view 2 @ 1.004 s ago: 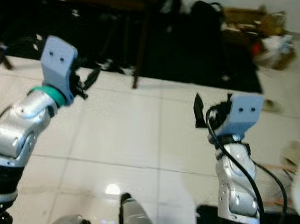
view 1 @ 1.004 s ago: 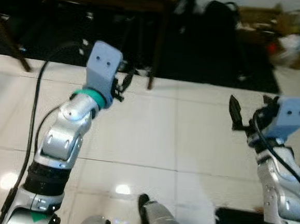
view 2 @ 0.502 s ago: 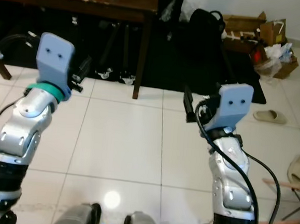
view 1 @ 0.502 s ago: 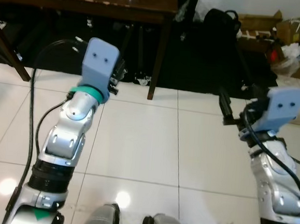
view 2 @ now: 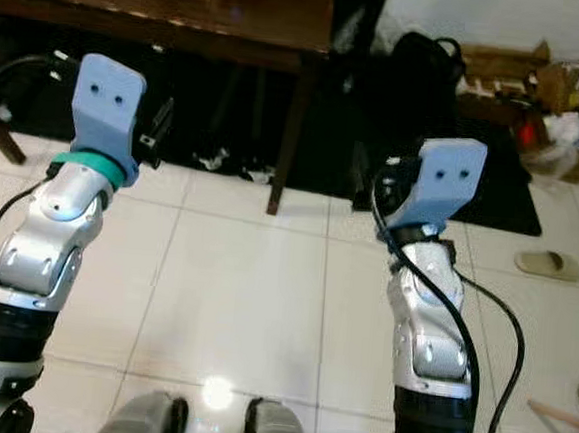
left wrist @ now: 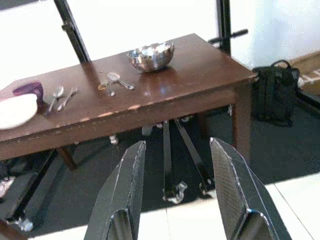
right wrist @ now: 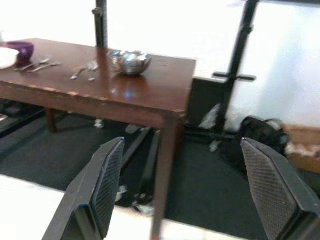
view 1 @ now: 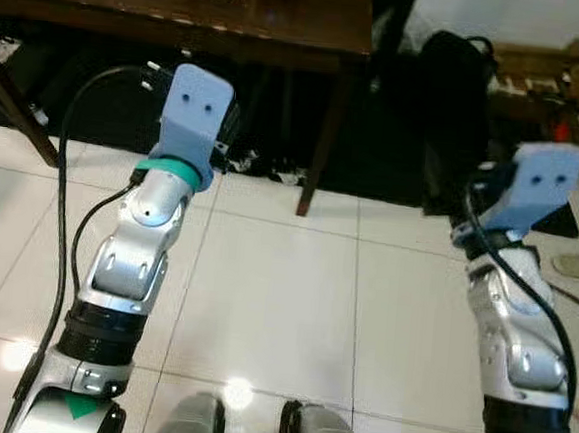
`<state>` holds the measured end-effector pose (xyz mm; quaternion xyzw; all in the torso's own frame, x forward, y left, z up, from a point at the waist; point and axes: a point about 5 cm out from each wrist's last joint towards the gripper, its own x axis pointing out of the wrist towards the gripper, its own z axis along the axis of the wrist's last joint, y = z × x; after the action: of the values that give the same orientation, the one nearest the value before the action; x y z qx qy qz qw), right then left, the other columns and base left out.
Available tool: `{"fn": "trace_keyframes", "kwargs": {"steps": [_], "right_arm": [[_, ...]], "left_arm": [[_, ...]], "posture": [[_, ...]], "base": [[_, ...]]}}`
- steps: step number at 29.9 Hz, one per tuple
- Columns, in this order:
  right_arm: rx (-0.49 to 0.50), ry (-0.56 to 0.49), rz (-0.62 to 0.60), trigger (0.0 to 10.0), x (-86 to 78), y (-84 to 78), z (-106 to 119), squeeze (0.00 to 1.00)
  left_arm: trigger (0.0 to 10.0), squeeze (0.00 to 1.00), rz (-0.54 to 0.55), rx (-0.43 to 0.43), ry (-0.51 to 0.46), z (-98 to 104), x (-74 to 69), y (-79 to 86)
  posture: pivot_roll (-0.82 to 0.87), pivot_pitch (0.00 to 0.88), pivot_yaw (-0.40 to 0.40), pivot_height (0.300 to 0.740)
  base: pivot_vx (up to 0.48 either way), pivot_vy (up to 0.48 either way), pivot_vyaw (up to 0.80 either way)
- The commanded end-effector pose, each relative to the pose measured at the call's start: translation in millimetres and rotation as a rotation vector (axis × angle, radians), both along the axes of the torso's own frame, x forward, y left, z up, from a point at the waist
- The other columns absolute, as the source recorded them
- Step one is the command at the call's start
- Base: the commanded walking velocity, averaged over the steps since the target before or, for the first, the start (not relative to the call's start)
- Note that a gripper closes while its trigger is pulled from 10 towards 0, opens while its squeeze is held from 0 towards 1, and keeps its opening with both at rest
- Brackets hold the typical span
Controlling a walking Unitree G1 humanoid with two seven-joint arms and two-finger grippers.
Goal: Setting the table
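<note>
The robot has lifted its gaze and stepped nearer the dark wooden desk (left wrist: pixel 165 95), which a second ago was barely in view beyond the white tiles. That reads as the approach stage; nothing is laid yet. Both arms are raised toward the desk. The left end effector (left wrist: pixel 177 190) is spread and empty, and the right end effector (right wrist: pixel 192 195) gapes wider, also empty. On the desk sit a steel bowl (left wrist: pixel 151 56), spoons and a fork (left wrist: pixel 61 97) left of the bowl, a purple cup (left wrist: pixel 29 91) and a white bowl (left wrist: pixel 15 111).
</note>
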<state>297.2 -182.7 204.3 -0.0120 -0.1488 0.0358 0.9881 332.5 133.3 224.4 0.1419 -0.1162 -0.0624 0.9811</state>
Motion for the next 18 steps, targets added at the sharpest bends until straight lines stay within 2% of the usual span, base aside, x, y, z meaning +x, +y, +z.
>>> {"fn": "trace_keyframes", "kwargs": {"steps": [1,13,18], "right_arm": [[-0.002,0.044,-0.033,10.0,-0.4,-6.0,-9.0,0.0],[0.014,0.047,-0.061,10.0,1.4,-9.1,-7.9,0.0],[0.016,0.022,-0.042,10.0,0.9,-7.2,-3.4,0.0]], "left_arm": [[10.0,0.0,-0.011,0.008,0.006,-2.3,-0.2,-1.3],[10.0,0.0,-0.054,0.016,-0.007,1.4,0.0,-4.2],[10.0,0.0,-0.053,0.012,-0.01,1.9,0.2,-4.3]], "posture": [[0.0,0.082,0.027,0.74],[0.0,0.087,0.026,0.74],[0.0,0.088,0.025,0.74]], "base": [[0.461,0.0,0.0],[0.459,0.0,-0.79],[0.458,0.0,0.0]]}}
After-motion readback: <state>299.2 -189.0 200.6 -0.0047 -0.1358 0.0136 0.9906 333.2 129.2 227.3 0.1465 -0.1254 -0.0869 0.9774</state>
